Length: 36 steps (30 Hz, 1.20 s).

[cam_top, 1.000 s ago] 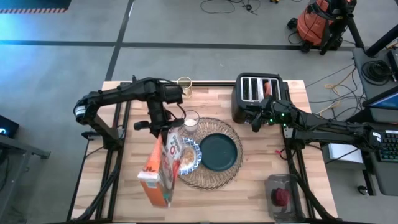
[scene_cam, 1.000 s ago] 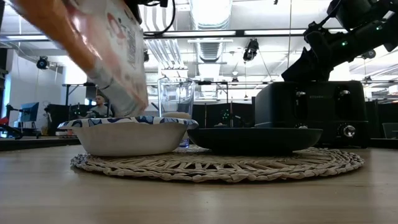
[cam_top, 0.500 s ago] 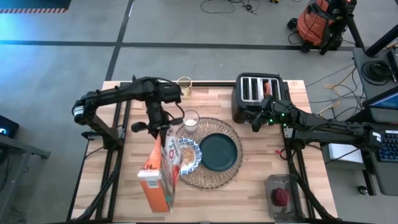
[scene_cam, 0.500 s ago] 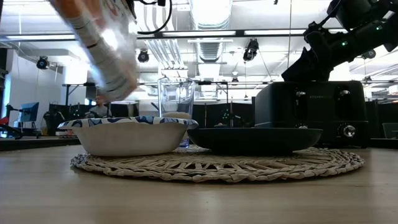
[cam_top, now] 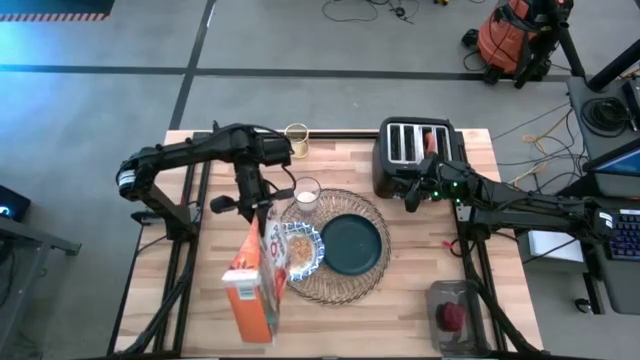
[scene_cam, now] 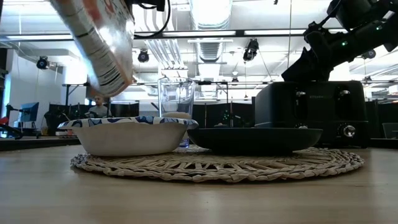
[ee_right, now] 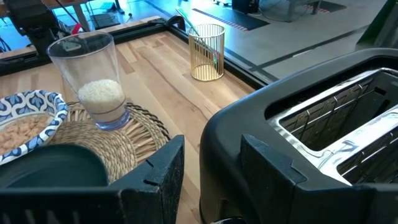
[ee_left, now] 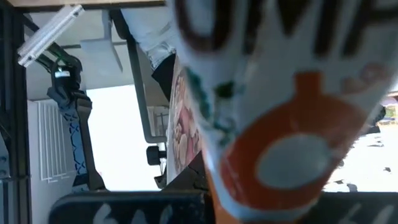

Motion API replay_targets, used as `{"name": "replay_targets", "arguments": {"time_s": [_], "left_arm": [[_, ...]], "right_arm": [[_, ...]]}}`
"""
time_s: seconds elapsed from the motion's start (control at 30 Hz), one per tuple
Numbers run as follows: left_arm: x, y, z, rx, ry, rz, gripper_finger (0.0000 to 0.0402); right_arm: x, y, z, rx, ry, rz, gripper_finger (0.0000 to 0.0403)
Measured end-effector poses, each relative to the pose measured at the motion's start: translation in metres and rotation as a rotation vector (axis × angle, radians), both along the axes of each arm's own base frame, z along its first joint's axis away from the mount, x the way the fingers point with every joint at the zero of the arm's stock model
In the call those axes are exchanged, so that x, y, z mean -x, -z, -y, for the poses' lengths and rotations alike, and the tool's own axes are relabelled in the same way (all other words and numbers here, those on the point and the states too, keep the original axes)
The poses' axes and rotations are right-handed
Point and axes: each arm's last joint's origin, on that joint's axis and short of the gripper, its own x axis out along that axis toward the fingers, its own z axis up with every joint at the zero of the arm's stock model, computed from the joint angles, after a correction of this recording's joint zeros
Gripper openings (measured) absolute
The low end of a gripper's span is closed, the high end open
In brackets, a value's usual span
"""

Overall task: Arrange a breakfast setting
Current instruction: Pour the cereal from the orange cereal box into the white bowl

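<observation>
The high camera is looking straight down on the whole table (cam_top: pixel 400 310), taking in both arms and some surrounding floor. The low camera is sitting at tabletop height, facing level across the placemat (scene_cam: pixel 217 165) toward the room behind (very near the mat's edge). The left wrist camera is pressed so close to the cereal bag (ee_left: pixel 273 112) that print is filling much of its frame. The right wrist camera is looking forward past the toaster (ee_right: pixel 311 143) toward the glass (ee_right: pixel 93 78), which the high and low views are also showing.
</observation>
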Motion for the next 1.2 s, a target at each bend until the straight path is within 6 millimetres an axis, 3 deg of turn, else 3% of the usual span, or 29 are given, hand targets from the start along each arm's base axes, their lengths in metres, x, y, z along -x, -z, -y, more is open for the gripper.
{"name": "replay_targets", "arguments": {"time_s": [1.2], "left_arm": [[0.003,0.002,-0.015,-0.044,-0.066,-0.035,0.0000]], "right_arm": [[0.000,0.000,0.000,0.000,0.000,0.000,0.0146]]}}
